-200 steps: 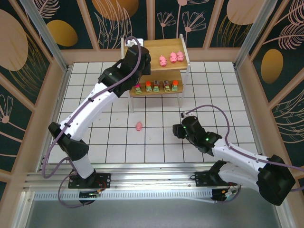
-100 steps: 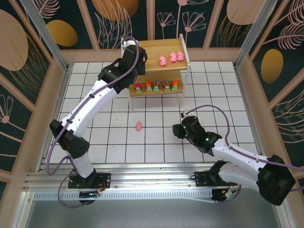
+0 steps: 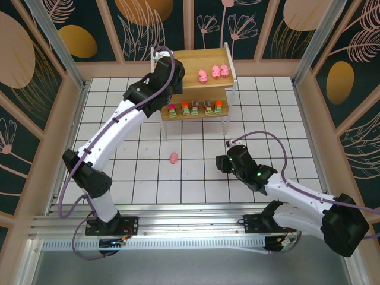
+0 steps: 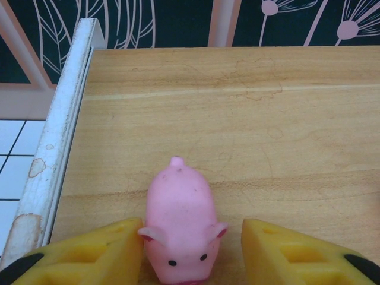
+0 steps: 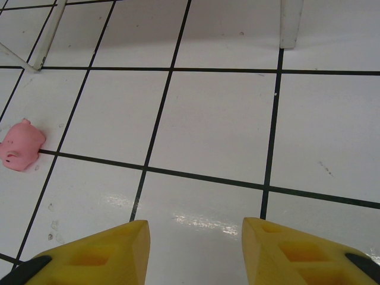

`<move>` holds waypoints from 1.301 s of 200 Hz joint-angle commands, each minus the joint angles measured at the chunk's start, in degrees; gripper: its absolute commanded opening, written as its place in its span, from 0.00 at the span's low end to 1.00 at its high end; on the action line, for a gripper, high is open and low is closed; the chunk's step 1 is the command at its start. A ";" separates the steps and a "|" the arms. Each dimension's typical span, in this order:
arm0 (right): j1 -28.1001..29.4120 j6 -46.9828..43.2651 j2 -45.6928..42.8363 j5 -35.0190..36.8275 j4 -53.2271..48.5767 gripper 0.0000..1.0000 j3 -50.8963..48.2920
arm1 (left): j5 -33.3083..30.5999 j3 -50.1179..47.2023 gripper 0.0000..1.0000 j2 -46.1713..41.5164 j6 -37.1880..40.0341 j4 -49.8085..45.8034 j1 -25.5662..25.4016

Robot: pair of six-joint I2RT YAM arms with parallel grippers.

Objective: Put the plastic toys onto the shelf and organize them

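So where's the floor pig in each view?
Top external: floor pig mid-floor, in front of the shelf.
Right wrist: floor pig at the left edge, by a grid line.
Left wrist: a different pig, on the top board.
Shared landmark: the shelf; right wrist catches its legs.

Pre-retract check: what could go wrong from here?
1. The pink pig stands between the left hand's fingers, its ear at or against one finger; pulling back could drag or tip it.
2. It stands close to the top board's white edge rail; a sideways nudge might send it off.
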 commanded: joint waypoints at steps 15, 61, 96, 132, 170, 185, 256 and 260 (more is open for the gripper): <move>-0.04 0.69 -0.09 -0.17 0.67 0.46 0.18 | -0.16 -0.31 0.51 0.12 0.00 1.47 0.49; 0.00 0.51 -0.11 -0.06 -0.01 0.46 1.35 | -0.56 -1.69 0.54 -2.48 0.69 3.32 0.41; 0.37 0.93 -0.19 0.01 -0.54 0.47 2.03 | -1.01 -4.57 0.54 -5.76 1.77 5.68 -0.11; 2.09 1.56 0.16 1.23 -1.09 0.49 3.43 | -0.91 -8.43 0.56 -9.04 4.18 9.96 -1.67; 4.46 2.57 1.59 2.51 -1.69 0.51 5.71 | -0.77 -9.88 0.58 -11.24 5.64 11.17 -2.51; 5.93 3.17 2.67 3.33 -1.78 0.52 6.91 | -0.67 -10.87 0.58 -12.52 6.04 11.74 -2.71; 13.01 6.81 11.64 7.92 -3.15 0.55 14.14 | -0.46 -25.29 0.58 -24.39 8.72 17.67 -2.73; 13.32 6.92 12.26 8.01 -3.17 0.55 14.66 | -0.35 -26.79 0.58 -25.40 8.84 18.39 -2.71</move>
